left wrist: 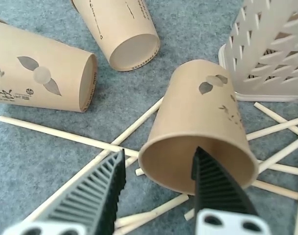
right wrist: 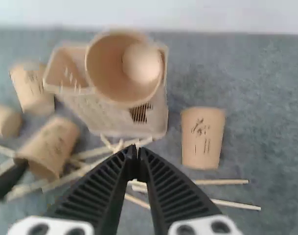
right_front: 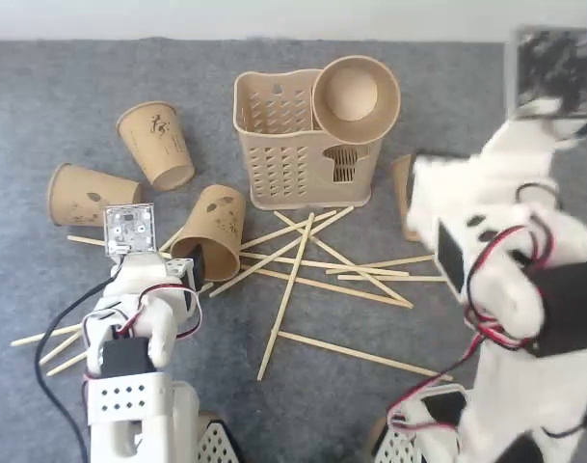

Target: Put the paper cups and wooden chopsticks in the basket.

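Grey carpet (right_front: 62, 87): basket (right_front: 274, 154) far centre with one paper cup (right_front: 356, 95) lodged in it, chopsticks (right_front: 291, 280) strewn just nearer; left gripper (left wrist: 159, 152) splayed about a fallen cup's (left wrist: 197, 117) rim, right gripper (right wrist: 134, 157) pressed closed.

- A robotics test bench, more lab or hobby workshop than home.
- A grey felt-like cover (right_front: 62, 77) lies over the whole table, up to a plain pale wall (right_front: 274, 17) along its far edge.
- White left arm (right_front: 129, 386) and right arm (right_front: 524, 318) stand at the near edge, with bare wires (right_front: 470, 299).
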You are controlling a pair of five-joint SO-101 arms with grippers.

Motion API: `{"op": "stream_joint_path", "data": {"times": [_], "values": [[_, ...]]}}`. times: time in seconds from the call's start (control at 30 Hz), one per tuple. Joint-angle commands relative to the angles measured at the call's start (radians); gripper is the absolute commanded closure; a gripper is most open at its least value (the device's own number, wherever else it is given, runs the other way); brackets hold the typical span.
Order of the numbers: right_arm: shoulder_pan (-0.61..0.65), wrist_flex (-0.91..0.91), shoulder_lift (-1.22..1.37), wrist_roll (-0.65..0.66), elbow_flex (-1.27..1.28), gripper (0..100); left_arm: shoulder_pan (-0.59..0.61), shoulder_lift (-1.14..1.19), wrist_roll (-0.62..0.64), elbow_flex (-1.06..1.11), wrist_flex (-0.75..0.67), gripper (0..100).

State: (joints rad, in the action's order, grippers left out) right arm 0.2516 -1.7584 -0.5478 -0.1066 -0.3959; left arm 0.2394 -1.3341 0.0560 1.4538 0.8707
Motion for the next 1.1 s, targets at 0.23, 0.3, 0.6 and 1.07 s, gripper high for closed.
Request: {"op": "stream_joint_path", "data": {"times": [0.23,0.3,0.6,1.07], "values": [[0.133,0.357,-0.277,0.129,0.776,99.1,0.008,-0.015,0.003,-0.008,-0.026,79],[0.136,0.472,-0.308,0.129,0.875,99.1,0.008,-0.015,0.003,-0.008,-0.026,79],[0.139,0.849,-0.320,0.262,1.079,99.1,0.008,-0.015,0.003,-0.008,-0.026,79],[0.130,1.147,-0.318,0.273,1.083,99.0,0.008,-0.015,0.003,-0.008,-0.028,79]]}}
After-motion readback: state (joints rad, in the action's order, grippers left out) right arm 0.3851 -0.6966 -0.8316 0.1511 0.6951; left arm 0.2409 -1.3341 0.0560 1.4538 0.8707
